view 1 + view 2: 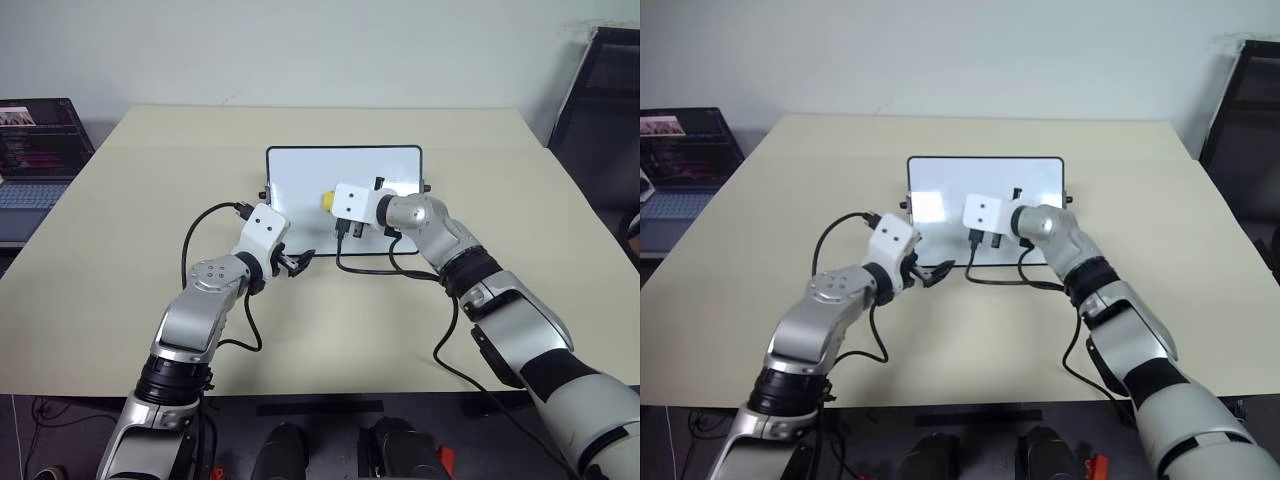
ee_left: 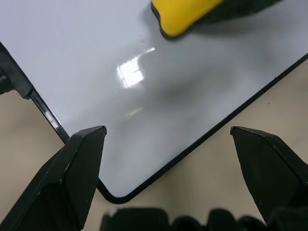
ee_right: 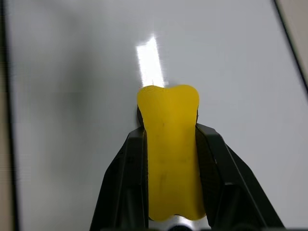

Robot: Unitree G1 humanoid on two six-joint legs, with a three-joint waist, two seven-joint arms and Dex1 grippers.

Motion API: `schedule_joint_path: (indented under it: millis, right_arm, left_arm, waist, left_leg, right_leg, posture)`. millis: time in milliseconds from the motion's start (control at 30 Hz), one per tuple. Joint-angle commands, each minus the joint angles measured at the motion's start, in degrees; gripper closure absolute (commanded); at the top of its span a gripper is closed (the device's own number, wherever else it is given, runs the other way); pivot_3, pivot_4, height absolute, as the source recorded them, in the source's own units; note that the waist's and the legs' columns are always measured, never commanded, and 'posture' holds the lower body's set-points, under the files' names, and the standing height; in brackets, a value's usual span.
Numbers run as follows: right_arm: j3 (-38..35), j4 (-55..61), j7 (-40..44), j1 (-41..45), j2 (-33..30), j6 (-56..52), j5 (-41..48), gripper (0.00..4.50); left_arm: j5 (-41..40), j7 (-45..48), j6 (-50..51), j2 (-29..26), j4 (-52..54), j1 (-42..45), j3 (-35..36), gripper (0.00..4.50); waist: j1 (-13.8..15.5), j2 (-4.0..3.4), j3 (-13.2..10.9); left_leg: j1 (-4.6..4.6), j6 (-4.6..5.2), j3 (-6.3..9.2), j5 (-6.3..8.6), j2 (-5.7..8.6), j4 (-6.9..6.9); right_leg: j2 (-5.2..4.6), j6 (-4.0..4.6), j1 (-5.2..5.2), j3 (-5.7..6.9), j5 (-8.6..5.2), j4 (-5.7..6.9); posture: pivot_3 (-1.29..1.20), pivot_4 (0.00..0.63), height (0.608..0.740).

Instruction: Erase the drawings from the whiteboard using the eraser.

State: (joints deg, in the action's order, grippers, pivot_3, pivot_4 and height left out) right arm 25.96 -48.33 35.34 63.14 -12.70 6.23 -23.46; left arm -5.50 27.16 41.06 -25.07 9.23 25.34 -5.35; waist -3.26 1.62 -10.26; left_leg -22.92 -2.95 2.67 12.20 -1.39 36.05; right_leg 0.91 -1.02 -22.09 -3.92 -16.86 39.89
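Eraser (image 3: pixel 169 154) clamped between both fingers of right end effector (image 3: pixel 169 144), yellow end sticking out past the tips, over the middle of the whiteboard (image 1: pixel 300 170); contact w/ the surface can't be told. In the left eye view, yellow tip (image 1: pixel 326 200) seen just left of the white wrist block. Board surface reads clean white w/ a bright glare patch; no strokes made out. Board lies flat on the bench (image 1: pixel 120 220), center, toward the far half, long side running left-right, black frame, small black knobs at the short sides.

Left end effector (image 2: pixel 168 139) released, fingers spread wide, empty, straddling the board's near-left rounded corner; touching or just above — can't tell. In the left wrist view, eraser's yellow end also seen farther over the board. The two end effectors near each other, left one at the board's near-left edge, right one over its middle.

Black cables loop from both wrists across the bench just near of the board. Laptop (image 1: pixel 35 150) w/ lit screen off the bench's far-left side. Dark chair (image 1: pixel 600 110) at far right.
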Motion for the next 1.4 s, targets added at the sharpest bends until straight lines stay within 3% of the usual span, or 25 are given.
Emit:
schedule_joint_path:
  millis: [33, 167, 600, 967, 1400]
  right_arm:
    - [-0.2, 0.7, -0.7, -0.5, 0.1, -1.6, -0.7, 3.50]
    - [-1.8, -0.2, -6.0, 1.7, 1.2, 0.0, -0.6, 3.50]
    - [0.0, -1.5, -4.7, 1.8, 5.4, -1.4, -1.3, 3.50]
    - [-3.3, -5.4, -5.6, 3.0, -0.8, -2.5, 0.0, 3.50]
    - [-3.7, 8.4, -1.5, -6.7, -8.8, -3.5, -0.8, 3.50]
  left_arm:
    - [-0.1, 0.1, 0.0, -0.4, 3.2, 0.7, 0.2, 0.00]
    - [-0.1, 0.2, 0.2, -0.5, 3.3, 0.7, 0.0, 0.00]
    - [-0.1, 0.0, 0.8, -0.3, 3.9, 0.4, -0.3, 0.00]
    - [0.0, 0.1, 0.3, 0.0, 3.1, 1.1, -0.7, 0.00]
    - [-0.2, 0.2, -0.3, 0.3, 2.4, 1.7, -1.0, 0.00]
  waist:
    - [0.0, 0.00, 0.0]
    - [0.0, 0.00, 0.0]
    - [0.0, -0.01, 0.0]
    - [0.6, 0.00, 0.0]
    - [0.6, 0.01, 0.0]
  left_leg:
    - [0.00, 0.00, 0.00, 0.00, 0.00, 0.01]
    - [0.01, -0.01, 0.00, -0.01, -0.02, 0.01]
    - [-0.16, -0.03, 0.02, 0.01, -0.01, -0.09]
    - [-0.11, -0.02, 0.10, 0.00, 0.06, -0.02]
    - [-0.01, -0.02, 0.07, -0.01, 0.06, 0.01]
  right_leg:
    - [0.00, 0.00, 0.00, 0.01, 0.00, 0.01]
    - [0.01, 0.00, 0.00, -0.01, 0.00, 0.02]
    - [0.00, 0.03, -0.15, -0.02, -0.02, -0.11]
    - [-0.02, 0.03, -0.03, 0.01, -0.02, -0.09]
    - [-0.02, -0.08, 0.14, -0.03, -0.08, -0.13]
  posture:
    - [0.00, 0.150, 0.740]
    - [0.00, 0.150, 0.740]
    - [0.00, 0.150, 0.740]
    - [0.00, 0.150, 0.740]
    - [0.00, 0.150, 0.740]
